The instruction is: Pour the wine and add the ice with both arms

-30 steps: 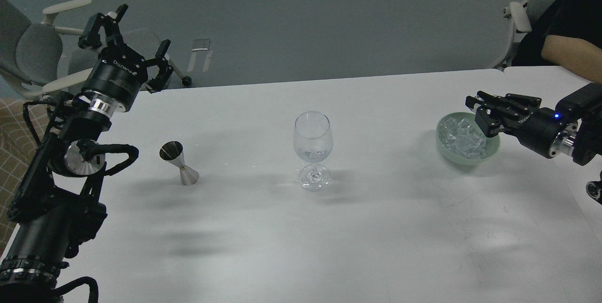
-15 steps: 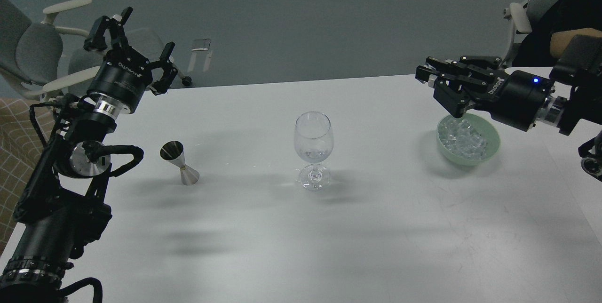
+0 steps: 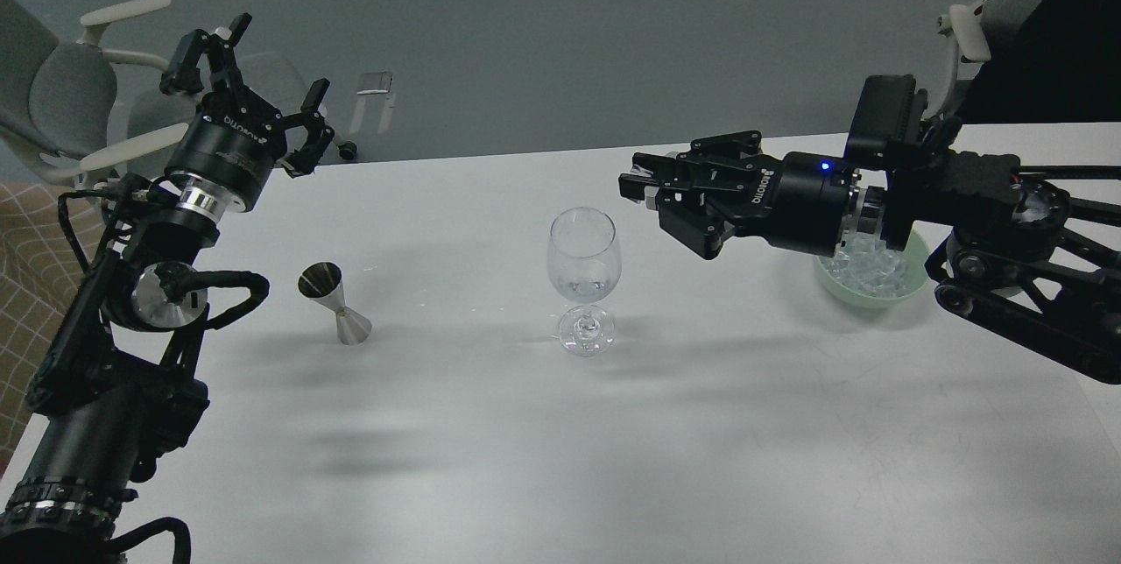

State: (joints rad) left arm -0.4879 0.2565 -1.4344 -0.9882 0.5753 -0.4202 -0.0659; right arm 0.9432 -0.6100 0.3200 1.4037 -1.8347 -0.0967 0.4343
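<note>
A clear wine glass stands upright at the table's middle with a little clear wine in the bottom of its bowl. A pale green bowl at the right holds several ice cubes and is partly hidden by my right arm. My right gripper hovers just right of the glass rim, a little above it. Its fingers are closed on a small pale ice cube. My left gripper is open and empty, raised above the table's far left corner.
A steel jigger stands on the white table, left of the glass and below my left gripper. Grey chairs stand beyond the far left edge and another at the far right.
My right gripper rose out of the bowl and swept left across the table to just right of the glass rim. My left gripper shifted only slightly. The person's arm at the far right is gone.
</note>
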